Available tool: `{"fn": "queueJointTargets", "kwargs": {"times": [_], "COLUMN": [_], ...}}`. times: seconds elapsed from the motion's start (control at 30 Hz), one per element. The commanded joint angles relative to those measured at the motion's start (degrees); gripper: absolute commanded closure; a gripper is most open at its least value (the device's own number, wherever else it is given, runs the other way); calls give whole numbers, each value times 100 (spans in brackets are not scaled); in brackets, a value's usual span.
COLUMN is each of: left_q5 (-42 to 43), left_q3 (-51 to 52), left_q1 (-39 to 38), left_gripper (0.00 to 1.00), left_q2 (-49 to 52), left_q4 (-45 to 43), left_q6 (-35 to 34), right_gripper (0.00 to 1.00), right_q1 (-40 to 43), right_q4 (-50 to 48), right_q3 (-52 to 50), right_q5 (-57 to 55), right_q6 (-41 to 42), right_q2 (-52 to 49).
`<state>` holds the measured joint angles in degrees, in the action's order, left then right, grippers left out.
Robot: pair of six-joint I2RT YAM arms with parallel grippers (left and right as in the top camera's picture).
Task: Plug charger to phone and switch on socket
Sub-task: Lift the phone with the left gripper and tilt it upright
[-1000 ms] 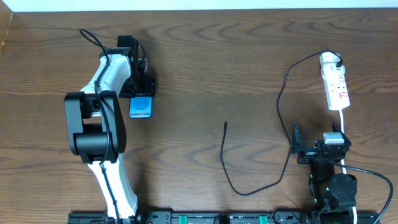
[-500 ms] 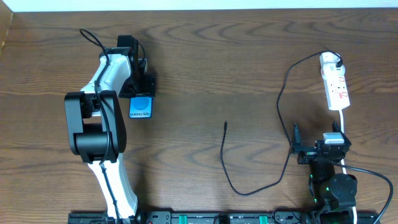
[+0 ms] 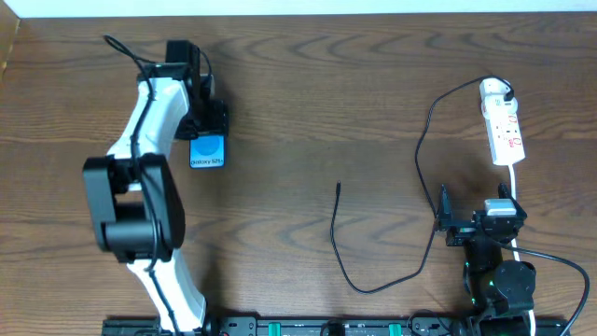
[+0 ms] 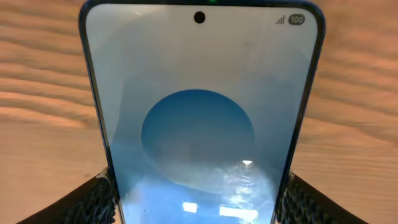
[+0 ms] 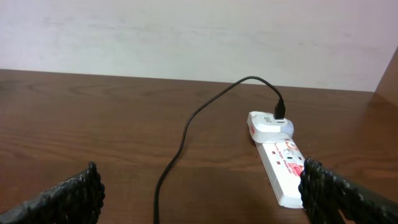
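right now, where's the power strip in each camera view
overhead: the power strip is at the top right, lying lengthwise up the picture.
left wrist: not in it; the phone fills most of the picture.
right wrist: lower right, the power strip runs away from the camera.
shared landmark: the black cable plugged in at the strip's far end shows in the overhead and right wrist views.

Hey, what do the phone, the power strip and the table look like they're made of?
Phone: glossy glass front, going by the mirrored light reflections; slim blue frame, probably metal or plastic. Power strip: smooth white moulded plastic, likely. Table: dark wood or wood-look laminate, with visible grain.
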<state>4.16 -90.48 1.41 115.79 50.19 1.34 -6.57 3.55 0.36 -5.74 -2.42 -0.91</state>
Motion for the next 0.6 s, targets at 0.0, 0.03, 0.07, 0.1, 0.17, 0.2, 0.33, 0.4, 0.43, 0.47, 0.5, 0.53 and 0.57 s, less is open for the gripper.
{"fn": "queueJointTargets", "kwargs": {"times": [0.0,0.03,0.07,0.1,0.17,0.2,0.33,0.4,0.43,0.47,0.5,0.53,0.57], "left_q5": [509,846,1228,1762,2492,2951,3899,4680,4986,5327,5873,6052,6474], "left_q3": [-210,-210,-210,-210,-208,-208,-208,-208,-208,-208,-208,-208,-208], "left_q1": [22,22,22,22,22,22,11,11,11,11,11,11,13], "left_gripper": [93,93,92,93,93,92,93,92,93,92,93,93,93], "left_q2": [-518,-579,-627,-662,-671,-671,-671,-671,-671,-671,-671,-671,-671], "left_q4": [31,26,4,-20,-59,-59,57,52,50,52,52,52,52], "left_q6": [-857,-1071,-1292,-1602,-2140,-2776,-4433,-4806,-4964,-5104,-5241,-5322,-5541], "right_gripper": [1,1,1,1,1,1,1,1,1,1,1,1,1], "right_q1": [-28,-28,-28,-28,-28,-28,-28,-28,-28,-28,-28,-28,-28], "right_q4": [17,17,17,17,17,17,17,17,17,17,17,17,17], "right_q3": [-4,-4,-4,-4,-4,-4,-4,-4,-4,-4,-4,-4,-4], "right_q5": [31,31,31,31,31,31,31,31,31,31,31,31,31], "right_q6": [-87,-87,-85,-85,-87,-87,-87,-87,-85,-85,-85,-87,-87], "right_q2": [15,15,15,15,15,15,15,15,15,15,15,15,15]}}
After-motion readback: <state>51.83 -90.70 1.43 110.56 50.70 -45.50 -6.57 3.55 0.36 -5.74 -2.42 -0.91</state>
